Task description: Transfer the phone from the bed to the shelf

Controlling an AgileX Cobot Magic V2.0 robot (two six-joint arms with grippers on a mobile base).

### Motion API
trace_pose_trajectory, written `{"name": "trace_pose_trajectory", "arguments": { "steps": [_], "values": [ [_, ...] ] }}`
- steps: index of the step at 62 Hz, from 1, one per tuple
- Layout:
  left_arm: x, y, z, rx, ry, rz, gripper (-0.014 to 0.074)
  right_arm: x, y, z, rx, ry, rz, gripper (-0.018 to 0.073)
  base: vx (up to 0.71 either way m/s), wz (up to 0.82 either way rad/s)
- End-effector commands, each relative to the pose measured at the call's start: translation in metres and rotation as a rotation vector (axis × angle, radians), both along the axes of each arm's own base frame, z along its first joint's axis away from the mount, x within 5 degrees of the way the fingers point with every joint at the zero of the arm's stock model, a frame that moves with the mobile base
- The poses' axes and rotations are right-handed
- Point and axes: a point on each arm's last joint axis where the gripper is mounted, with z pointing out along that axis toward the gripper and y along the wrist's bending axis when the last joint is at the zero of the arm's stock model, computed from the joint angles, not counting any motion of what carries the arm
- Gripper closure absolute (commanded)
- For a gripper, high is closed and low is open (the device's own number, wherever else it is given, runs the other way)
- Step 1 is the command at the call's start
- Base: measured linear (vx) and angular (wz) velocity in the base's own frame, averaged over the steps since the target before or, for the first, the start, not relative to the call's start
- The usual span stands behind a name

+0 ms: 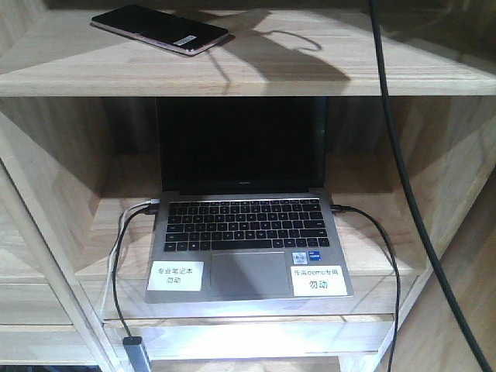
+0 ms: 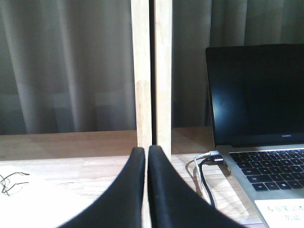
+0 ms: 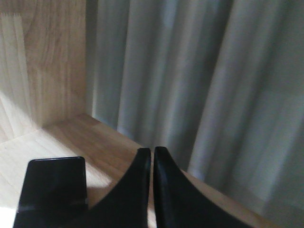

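Since the phone [image 1: 160,29] already lies flat on the upper board of the shelf [image 1: 325,74], at 11 o'clock in the front view, I'd judge the placing step done and the retreat in hand. Right hand [image 3: 152,151]: fingers pressed together, holding nothing, phone just beside it at 8 o'clock in its wrist view, apart from the fingers. Left hand [image 2: 146,149]: also closed and empty, down at the laptop [image 1: 248,232] compartment, laptop at 3 o'clock. Next move calls for backing the right hand straight out without nudging the phone, minding the black cable [image 1: 403,170] hanging at 2 o'clock
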Motion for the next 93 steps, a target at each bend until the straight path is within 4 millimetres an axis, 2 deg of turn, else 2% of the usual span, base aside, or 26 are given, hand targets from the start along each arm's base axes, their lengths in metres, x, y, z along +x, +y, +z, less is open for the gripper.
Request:
{"name": "trace_pose_trajectory", "arguments": {
  "steps": [1,10,23,33,46,61,71,78,93],
  "values": [
    [-0.002,0.0,0.016,-0.013,-0.106,-0.001,0.0596,-0.028,-0.015,0.019,0.071,-0.127,-0.049,0.0563,0.0,0.0],
    [-0.002,0.0,0.016,-0.013,-0.106,-0.001,0.0596,-0.056,-0.026,0.004,0.068,-0.126,-0.059,0.0563,0.0,0.0],
    [-0.002,0.0,0.016,-0.013,-0.106,-0.001,0.0596,-0.116,-0.047,-0.014,0.058,-0.112,-0.05,0.0563,0.0,0.0],
    [-0.002,0.0,0.016,-0.013,-0.106,-0.001,0.0596,-0.164,-0.071,-0.037,0.089,-0.119,-0.106,0.0563,0.0,0.0],
    [-0.002,0.0,0.016,-0.013,-0.106,-0.001,0.0596,-0.229,-0.101,-0.083,0.117,-0.152,-0.176,0.0563,0.0,0.0],
    [-0.002,0.0,0.016,-0.013,-0.106,-0.001,0.0596,-0.291,-0.125,-0.139,0.178,-0.189,-0.185,0.0563,0.0,0.0],
    [-0.002,0.0,0.016,-0.013,-0.106,-0.001,0.0596,-0.316,-0.134,-0.168,0.199,-0.235,-0.184,0.0563,0.0,0.0],
    [-0.002,0.0,0.016,-0.013,-0.106,-0.001,0.0596,-0.325,-0.138,-0.18,0.21,-0.258,-0.185,0.0563,0.0,0.0],
    [-0.002,0.0,0.016,-0.013,-0.106,-0.001,0.0596,-0.33,-0.14,-0.183,0.222,-0.281,-0.185,0.0563,0.0,0.0]
  ]
}}
